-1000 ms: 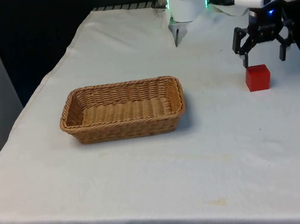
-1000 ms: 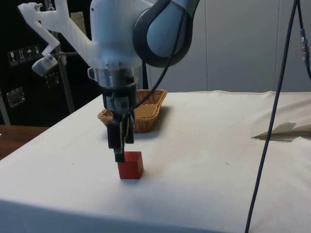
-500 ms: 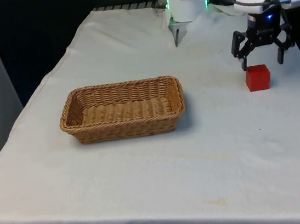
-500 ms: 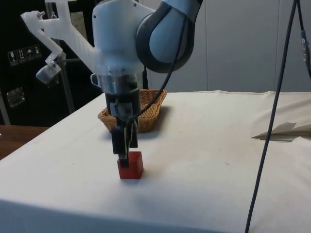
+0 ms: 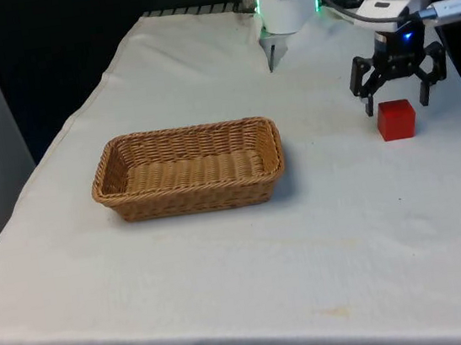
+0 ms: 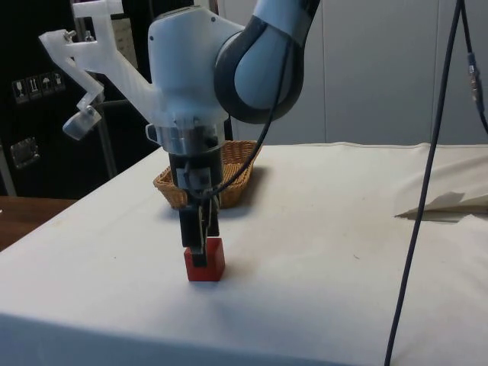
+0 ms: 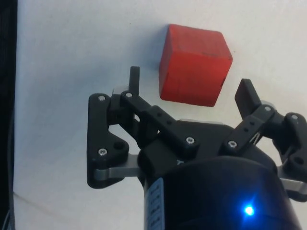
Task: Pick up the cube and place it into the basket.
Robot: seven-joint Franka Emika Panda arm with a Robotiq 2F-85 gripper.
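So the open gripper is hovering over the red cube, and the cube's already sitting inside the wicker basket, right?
Not quite. The gripper is open over the red cube, but the cube sits on the white cloth, well apart from the wicker basket, toward the front view's right. The front view shows the gap; the basket holds nothing.

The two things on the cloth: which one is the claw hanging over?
The red cube. The open gripper hangs just above it near the front view's right edge, while the wicker basket sits apart toward the left.
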